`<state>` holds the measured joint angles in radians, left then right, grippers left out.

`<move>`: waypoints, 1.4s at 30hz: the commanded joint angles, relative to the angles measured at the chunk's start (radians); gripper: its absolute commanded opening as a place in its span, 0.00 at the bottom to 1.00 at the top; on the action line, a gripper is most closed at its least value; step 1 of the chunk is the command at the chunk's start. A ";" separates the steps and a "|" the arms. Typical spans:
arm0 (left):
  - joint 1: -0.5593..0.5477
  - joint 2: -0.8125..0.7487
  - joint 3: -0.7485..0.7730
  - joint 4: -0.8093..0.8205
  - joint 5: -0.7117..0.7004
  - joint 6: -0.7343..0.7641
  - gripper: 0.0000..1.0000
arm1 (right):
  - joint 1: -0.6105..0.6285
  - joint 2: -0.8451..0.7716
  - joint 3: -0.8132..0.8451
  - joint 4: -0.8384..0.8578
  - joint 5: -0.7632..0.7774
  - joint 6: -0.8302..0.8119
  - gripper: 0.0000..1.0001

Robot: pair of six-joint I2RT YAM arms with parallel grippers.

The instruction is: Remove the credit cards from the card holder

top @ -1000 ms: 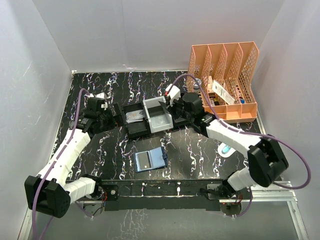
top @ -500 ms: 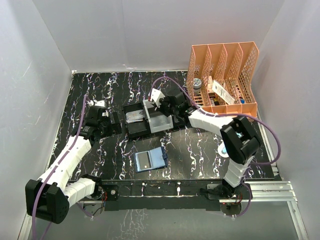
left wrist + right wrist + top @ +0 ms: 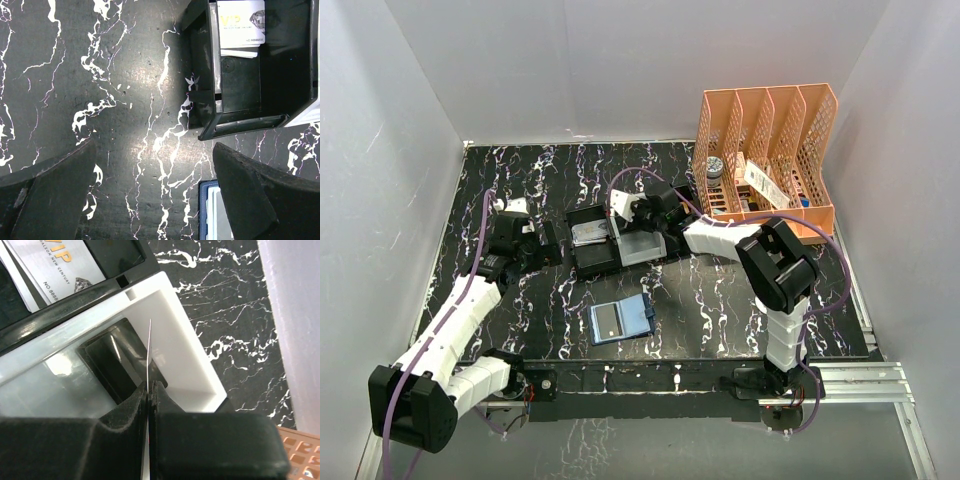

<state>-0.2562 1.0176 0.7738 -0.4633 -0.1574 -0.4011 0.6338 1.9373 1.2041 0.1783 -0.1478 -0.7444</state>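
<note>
The navy card holder (image 3: 620, 320) lies open on the table, a grey card (image 3: 608, 322) showing inside it; its corner also shows in the left wrist view (image 3: 207, 215). My right gripper (image 3: 638, 218) is shut on a thin credit card seen edge-on (image 3: 150, 347), held upright over the white compartment (image 3: 187, 357) of the black-and-white tray (image 3: 595, 258). More cards (image 3: 47, 265) lie in the tray's black compartment, also in the left wrist view (image 3: 240, 22). My left gripper (image 3: 155, 185) is open and empty over bare table, left of the tray and the holder.
An orange file rack (image 3: 770, 160) with small items stands at the back right. White walls close in the black marbled table (image 3: 720, 310) on three sides. The right arm's purple cable (image 3: 620, 180) loops over the tray.
My right gripper has moved left with the card, from the tray's right side to over its white compartment. My left gripper has drawn back a little to the left.
</note>
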 commanded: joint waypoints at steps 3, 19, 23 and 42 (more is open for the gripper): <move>0.006 -0.005 0.002 0.009 -0.019 0.016 0.99 | 0.004 0.031 0.041 0.096 0.013 -0.127 0.00; 0.007 0.004 0.003 0.012 -0.013 0.021 0.99 | 0.008 0.071 0.082 0.010 -0.040 -0.160 0.20; 0.006 0.010 0.004 0.011 -0.010 0.022 0.99 | 0.011 0.082 0.106 -0.019 -0.032 -0.157 0.25; 0.007 0.042 0.010 0.009 0.007 0.028 0.99 | 0.027 0.082 0.135 -0.081 -0.030 -0.108 0.40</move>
<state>-0.2562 1.0576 0.7738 -0.4526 -0.1566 -0.3851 0.6556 2.0224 1.2942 0.0830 -0.1673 -0.8619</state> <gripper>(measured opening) 0.986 0.396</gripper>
